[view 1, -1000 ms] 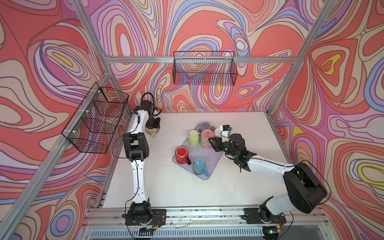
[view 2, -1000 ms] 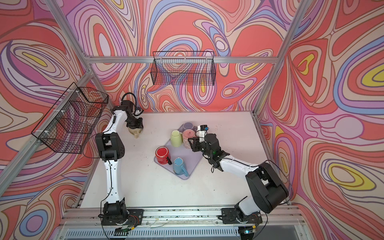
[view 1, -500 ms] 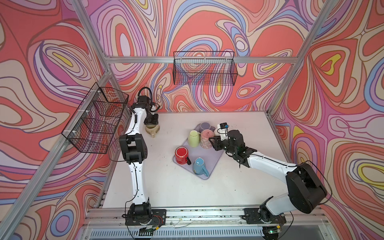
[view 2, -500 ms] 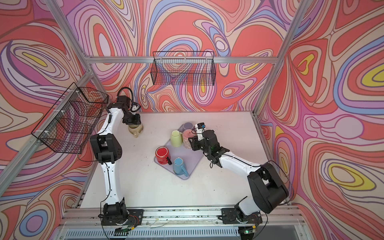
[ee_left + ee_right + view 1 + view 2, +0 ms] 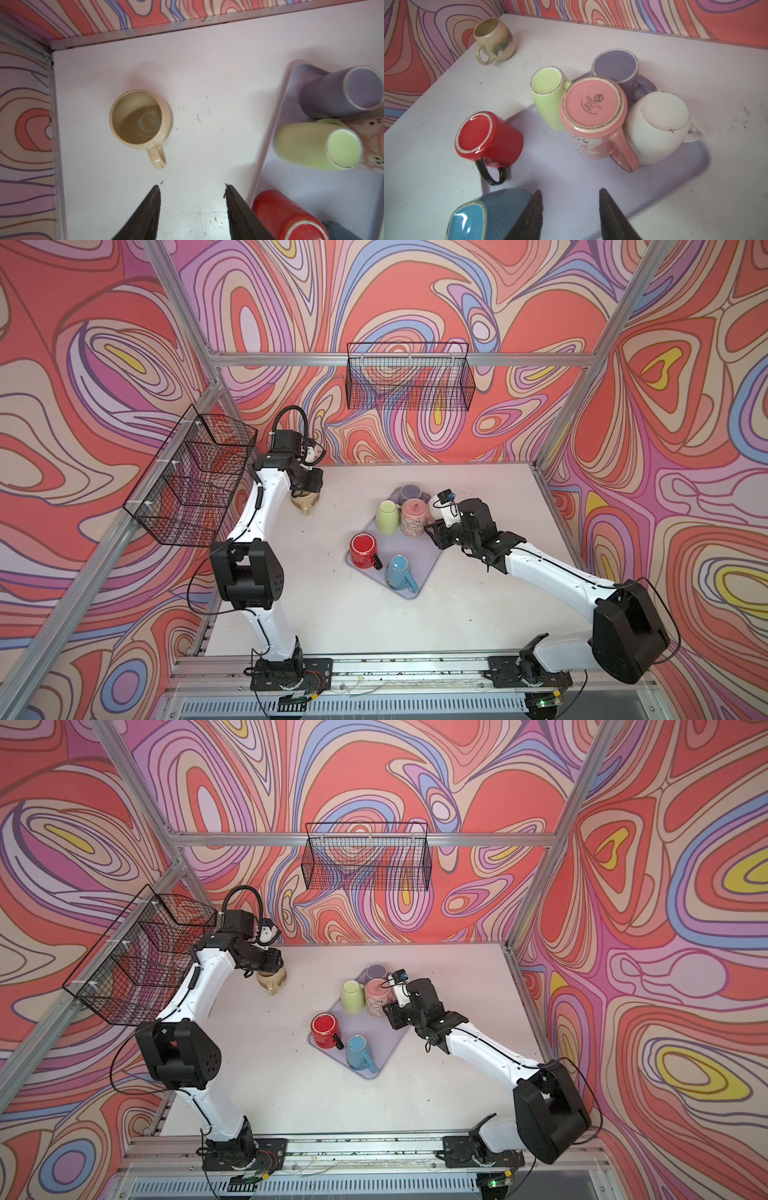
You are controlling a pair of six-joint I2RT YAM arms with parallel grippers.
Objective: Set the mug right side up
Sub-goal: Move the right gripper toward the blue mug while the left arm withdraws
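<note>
A beige mug (image 5: 141, 117) stands upright on the bare table near the far left corner, also seen in both top views (image 5: 305, 502) (image 5: 271, 979) and in the right wrist view (image 5: 494, 41). My left gripper (image 5: 192, 187) hangs above it (image 5: 309, 488), open and empty, apart from the handle. On the lilac tray (image 5: 571, 166) several mugs stand bottom up: red (image 5: 488, 137), blue (image 5: 488, 212), green (image 5: 548, 93), pink (image 5: 591, 112), purple (image 5: 616, 66) and white (image 5: 656, 128). My right gripper (image 5: 569, 190) is open and empty over the tray, beside the pink mug (image 5: 436, 531).
Wire baskets hang on the left wall (image 5: 195, 477) and on the back wall (image 5: 409, 377). The tray (image 5: 419, 564) lies mid-table at an angle. Aluminium frame posts edge the table. The blue mug sits close to my right gripper's finger.
My left gripper has let go of the beige mug and lifted off it, opening. The mug stays upright. The right arm has shifted only slightly by the pink mug.
</note>
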